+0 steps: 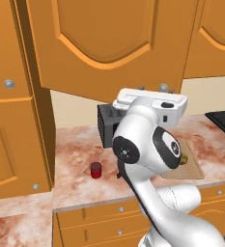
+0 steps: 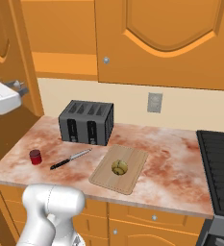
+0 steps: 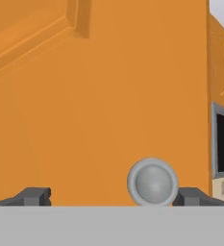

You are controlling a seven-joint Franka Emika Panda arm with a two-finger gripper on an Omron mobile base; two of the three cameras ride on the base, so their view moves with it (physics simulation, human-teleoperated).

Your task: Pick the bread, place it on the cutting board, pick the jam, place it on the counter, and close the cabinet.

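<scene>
The bread [image 2: 119, 166] lies on the cutting board [image 2: 132, 180], also seen as the bread [image 1: 183, 160] on the cutting board [image 1: 193, 170]. The jam [image 2: 35, 156] stands upright on the counter [image 2: 166, 153], left of the knife; the left base view has the jam [image 1: 95, 170] near the counter's [image 1: 75, 149] front. The cabinet [image 1: 104, 43] door hangs open over the counter. My gripper [image 3: 114, 197] is open, raised against that door's face, with the round silver knob [image 3: 152, 182] between its fingertips [image 3: 34, 196], nearer the right one. The gripper [image 2: 18, 87] points at the open door [image 2: 3, 53].
A black toaster [image 2: 87, 122] stands at the back of the counter. A black-handled knife [image 2: 70, 159] lies between jam and board. A dark stove [image 2: 219, 163] borders the counter on the right. A tall orange side cabinet [image 1: 10, 120] closes off the left.
</scene>
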